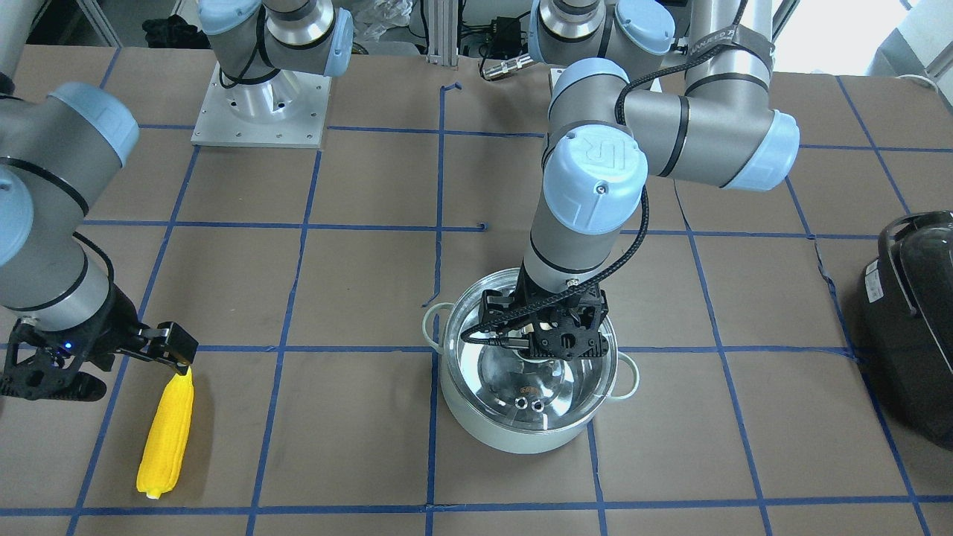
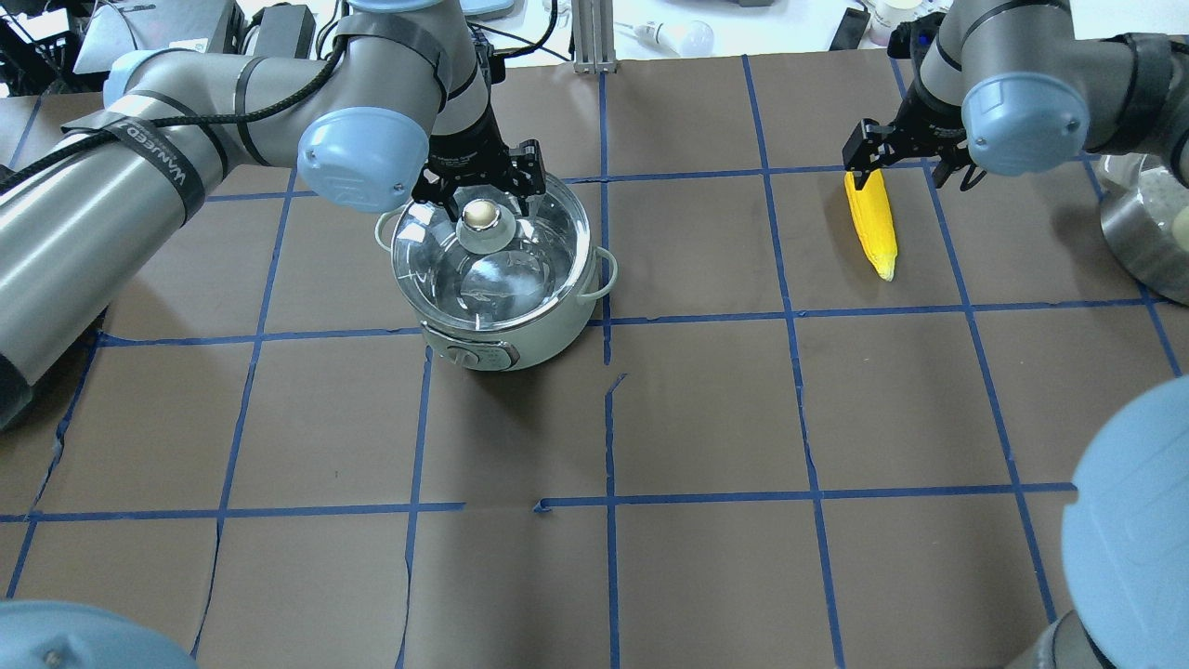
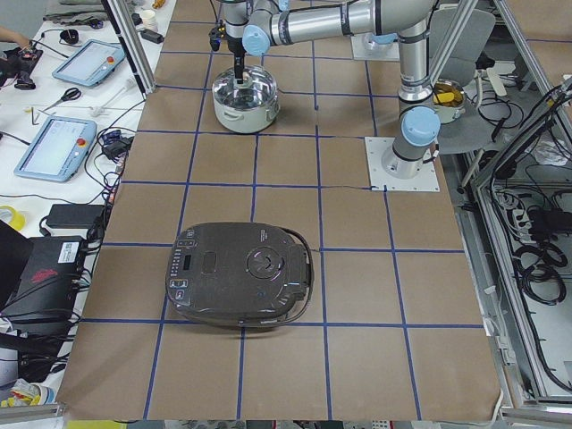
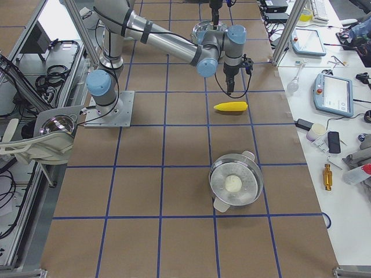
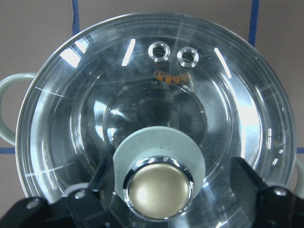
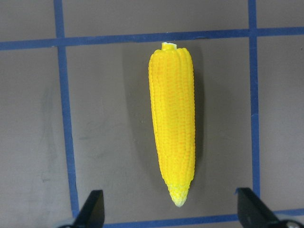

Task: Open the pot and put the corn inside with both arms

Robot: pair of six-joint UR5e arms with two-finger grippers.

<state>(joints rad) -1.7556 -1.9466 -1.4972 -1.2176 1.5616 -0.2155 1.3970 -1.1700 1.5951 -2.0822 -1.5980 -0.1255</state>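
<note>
1. Nearest my left wrist camera, the left tool hangs spread wide, one finger on either side of the brass knob. As far as I can see, neither finger touches it.
2. Beneath that, the glass lid sits on the pot, which stands on the left half of the table.
3. My right tool is also spread wide and grips nothing, poised above the pointed end of the corn.
4. The corn lies flat on the table's right half, well apart from the pot.
5. Farthest off, at the table's left end, sits a black cooker.
</note>
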